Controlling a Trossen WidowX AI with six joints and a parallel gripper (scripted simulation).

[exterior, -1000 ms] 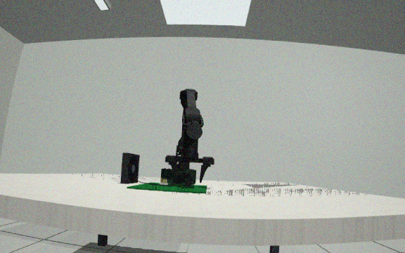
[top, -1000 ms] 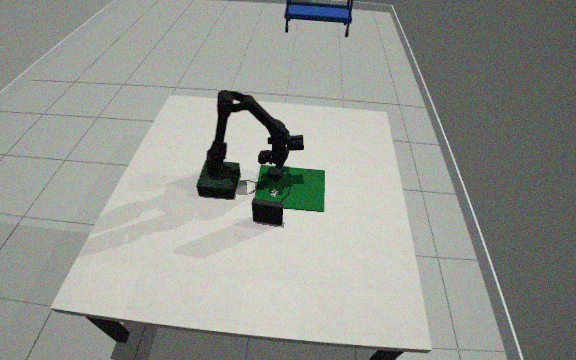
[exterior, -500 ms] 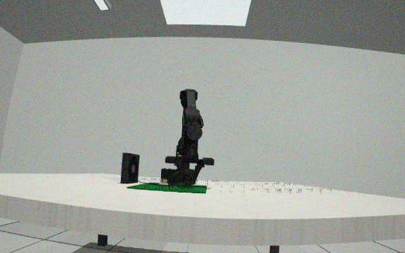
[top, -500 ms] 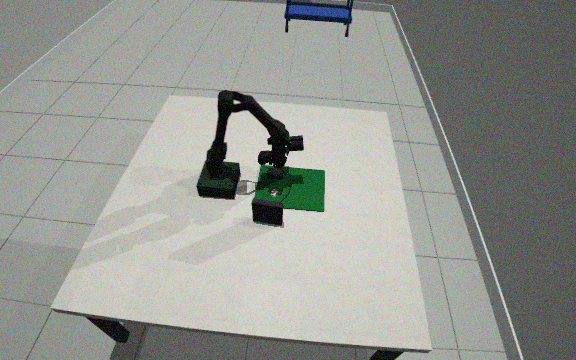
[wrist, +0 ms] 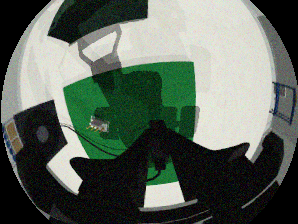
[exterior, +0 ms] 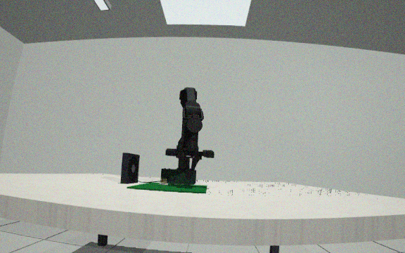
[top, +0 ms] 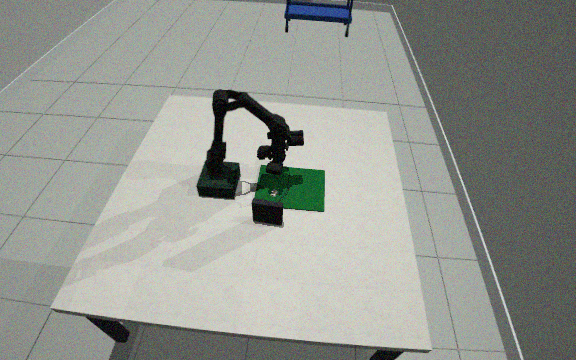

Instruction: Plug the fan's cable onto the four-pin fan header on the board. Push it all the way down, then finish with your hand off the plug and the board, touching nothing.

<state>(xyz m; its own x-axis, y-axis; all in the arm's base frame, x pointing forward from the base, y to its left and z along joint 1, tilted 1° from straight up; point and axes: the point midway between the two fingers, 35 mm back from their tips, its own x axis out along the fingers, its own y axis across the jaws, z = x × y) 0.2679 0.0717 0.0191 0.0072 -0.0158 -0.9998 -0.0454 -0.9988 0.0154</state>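
The green board (top: 313, 196) (exterior: 200, 190) (wrist: 187, 75) lies flat on the table. A small pale header (top: 274, 192) (wrist: 100, 123) with gold-coloured pins stands near its fan-side edge. My gripper (top: 274, 171) (exterior: 190, 171) (wrist: 157, 132) points down low over the board, off to one side of the header. It is shut on the fan's plug, which is dark and mostly hidden by the fingers. The thin black cable (wrist: 82, 136) runs from the fan (top: 268, 212) (exterior: 130, 169) (wrist: 42, 131) past the header and behind a finger; a short loop shows between the fingers in the wrist view.
The black fan stands upright beside the board, close to its header side. The arm's dark base (top: 218, 185) (wrist: 100, 17) stands on the white table (top: 248, 280) (exterior: 259, 207) near the board. A blue rack (top: 318, 12) (wrist: 285, 102) stands on the floor beyond the table.
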